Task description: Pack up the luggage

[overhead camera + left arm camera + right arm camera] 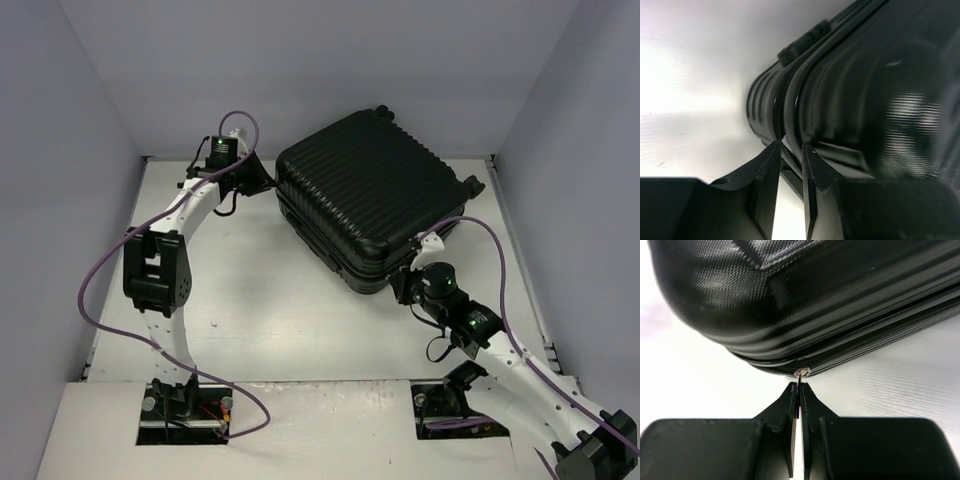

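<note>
While the luggage (370, 195) lies shut, right gripper (799, 386) pinches its zipper pull (801, 372), left gripper (791, 145), jaws slightly apart

Luggage (805, 295) fills upper frame, black textured shell, ribs running toward right edge. Zipper seam curves along its lower edge, centre to right. Small metal zipper pull (802, 372) hangs at seam, just below centre. Right gripper (799, 388) rises from bottom centre, fingers pressed together, tips pinching the pull's tab. White table (900, 385) shows lower right and at left.
</note>
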Tool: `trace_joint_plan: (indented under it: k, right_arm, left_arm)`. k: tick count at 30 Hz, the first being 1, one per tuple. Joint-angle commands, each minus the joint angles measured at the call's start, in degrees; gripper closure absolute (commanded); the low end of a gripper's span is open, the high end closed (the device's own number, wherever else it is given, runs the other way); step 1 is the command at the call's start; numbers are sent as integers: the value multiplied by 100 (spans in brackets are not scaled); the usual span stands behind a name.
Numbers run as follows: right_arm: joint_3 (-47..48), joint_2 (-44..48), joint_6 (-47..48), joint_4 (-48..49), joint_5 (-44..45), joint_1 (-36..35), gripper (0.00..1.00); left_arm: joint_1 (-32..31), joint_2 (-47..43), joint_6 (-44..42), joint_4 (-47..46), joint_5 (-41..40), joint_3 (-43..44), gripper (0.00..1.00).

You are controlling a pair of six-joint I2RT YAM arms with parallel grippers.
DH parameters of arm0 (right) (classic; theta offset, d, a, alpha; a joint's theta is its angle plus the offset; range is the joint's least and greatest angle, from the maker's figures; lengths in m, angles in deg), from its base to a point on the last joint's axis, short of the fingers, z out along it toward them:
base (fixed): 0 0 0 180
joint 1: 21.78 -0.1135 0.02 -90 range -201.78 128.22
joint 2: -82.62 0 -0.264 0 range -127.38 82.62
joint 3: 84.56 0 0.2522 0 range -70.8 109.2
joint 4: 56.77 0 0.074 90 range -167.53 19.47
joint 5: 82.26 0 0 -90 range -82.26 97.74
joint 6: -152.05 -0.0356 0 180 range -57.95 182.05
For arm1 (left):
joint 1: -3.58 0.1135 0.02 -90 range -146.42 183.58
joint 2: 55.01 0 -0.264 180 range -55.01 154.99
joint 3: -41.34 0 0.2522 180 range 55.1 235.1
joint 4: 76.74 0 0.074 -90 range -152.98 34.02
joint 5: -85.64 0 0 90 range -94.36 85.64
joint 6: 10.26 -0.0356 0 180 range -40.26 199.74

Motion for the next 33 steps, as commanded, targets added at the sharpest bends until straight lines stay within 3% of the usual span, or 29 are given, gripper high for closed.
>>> trace_joint_plan:
  k: [1,14,18,24,33]
  right_arm:
    - [55,100,-275,393,-553,-198,100]
    - [-85,-629,-310,1299,-273,-1604,100]
    - [81,-1050,-170,1938,157,-1754,100]
    - [494,-1631,165,2169,492,-1913,100]
    - [152,-1131,7,2222,642,-1930,100]
  left_arm:
    - [-158,-168,-139,-418,213,272,81]
    - [-844,-361,-51,-981,231,-649,81]
    - [-1203,-580,90,-1271,187,-1158,81]
    - [-1555,-879,134,-1307,38,-1626,82]
    - [-1556,-1276,758,-815,-815,-2488,82]
